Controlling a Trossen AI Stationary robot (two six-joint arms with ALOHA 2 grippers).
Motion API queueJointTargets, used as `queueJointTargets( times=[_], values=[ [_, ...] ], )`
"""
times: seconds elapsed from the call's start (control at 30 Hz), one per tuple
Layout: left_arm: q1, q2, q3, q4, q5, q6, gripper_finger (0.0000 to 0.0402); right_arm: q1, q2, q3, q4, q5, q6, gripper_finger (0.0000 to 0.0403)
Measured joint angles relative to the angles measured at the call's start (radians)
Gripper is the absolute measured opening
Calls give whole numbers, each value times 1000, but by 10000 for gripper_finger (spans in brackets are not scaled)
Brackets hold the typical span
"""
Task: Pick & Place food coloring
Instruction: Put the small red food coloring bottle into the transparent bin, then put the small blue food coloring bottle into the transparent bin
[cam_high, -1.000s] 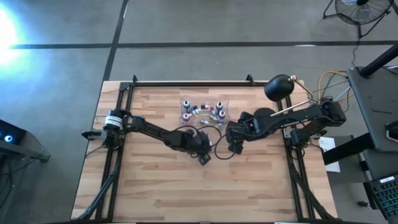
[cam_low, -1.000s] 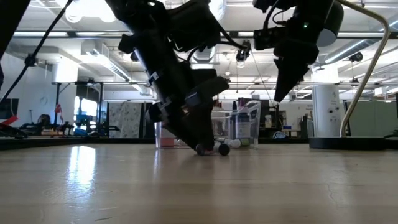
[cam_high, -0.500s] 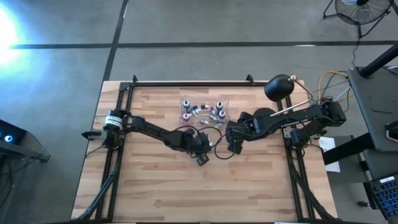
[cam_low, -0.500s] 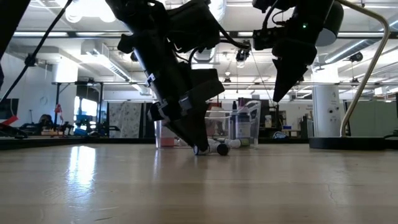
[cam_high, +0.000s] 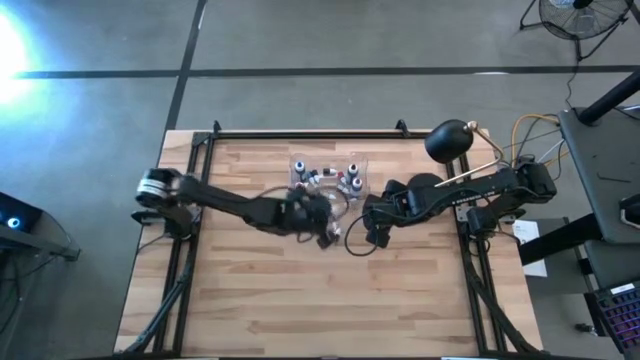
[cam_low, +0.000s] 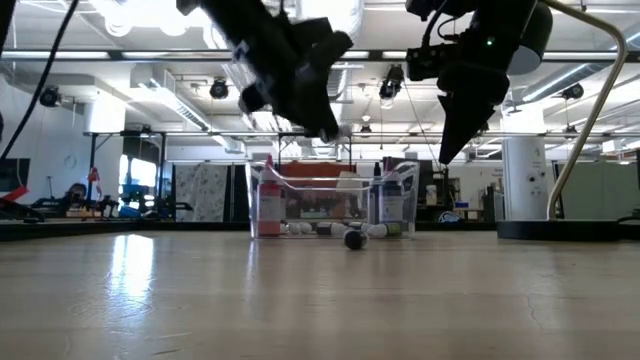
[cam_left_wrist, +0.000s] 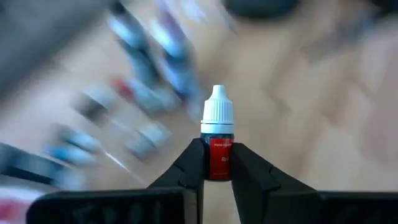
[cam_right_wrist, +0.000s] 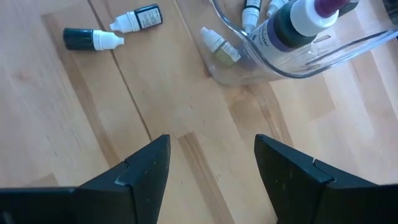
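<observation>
Clear box (cam_right_wrist: 323, 53) at table's (cam_high: 250, 300) far middle, some bottles inside. Left gripper (cam_left_wrist: 214, 165), lifted off table since a second ago, now near box, pinches red bottle (cam_left_wrist: 217, 152): pick done, placing next. Right gripper (cam_right_wrist: 211, 165) spread, hovers beside box. Two loose bottles (cam_right_wrist: 115, 30) lie outside box.

1. A red food coloring bottle (cam_left_wrist: 217, 140) with a white dropper cap stands upright, pinched between the left gripper (cam_left_wrist: 217, 168) fingers.
2. Two dark bottles (cam_right_wrist: 134, 20) with white caps lie on their sides on the wood, well ahead of the right gripper (cam_right_wrist: 211, 168).
3. A yellowish bottle (cam_right_wrist: 219, 47) lies nearer it.
</observation>
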Motion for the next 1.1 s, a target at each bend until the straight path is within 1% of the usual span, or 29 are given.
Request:
queueJointTargets(
  times=[0.03,0.07,0.1,0.17,0.27,0.3,0.37,0.5,0.57,0.67,0.73,0.8,0.87,0.93,1.0,1.03,1.1],
  values=[
    [13,-26,0,3,-43,26,36,0,0,0,0,0,0,226],
    [36,-45,0,0,-64,46,36,0,0,0,0,0,0,226],
    [70,-57,1,0,-58,59,37,0,0,0,0,0,0,226],
    [148,-70,1,-18,18,67,45,0,0,3,1,0,-1,226],
    [248,-65,0,-22,151,60,77,0,0,10,6,0,-3,226],
    [267,-65,-1,-22,177,64,92,0,0,11,6,0,-3,226],
    [277,-73,-1,-34,185,55,120,0,0,11,6,0,-3,226],
    [256,-116,-1,-104,169,55,161,5,0,11,7,-2,-14,226],
    [224,-144,-1,-107,164,83,169,10,0,11,21,-4,-56,226],
    [165,-163,-1,-111,166,169,172,11,2,10,77,-29,-172,228],
    [131,-169,-1,-128,167,202,172,11,10,10,137,-69,-272,228],
    [109,-173,-1,-164,166,190,172,10,25,10,200,-125,-350,228],
    [94,-173,-1,-210,165,135,172,-3,51,18,250,-192,-357,227],
    [84,-169,-1,-262,165,75,172,-21,95,34,251,-259,-291,223],
    [71,-169,-7,-313,157,66,172,-31,140,50,252,-302,-271,221],
    [64,-169,-18,-321,151,82,172,-31,163,57,248,-311,-295,220],
    [47,-177,-53,-315,150,139,172,-18,208,80,251,-314,-412,220]
  ],
)
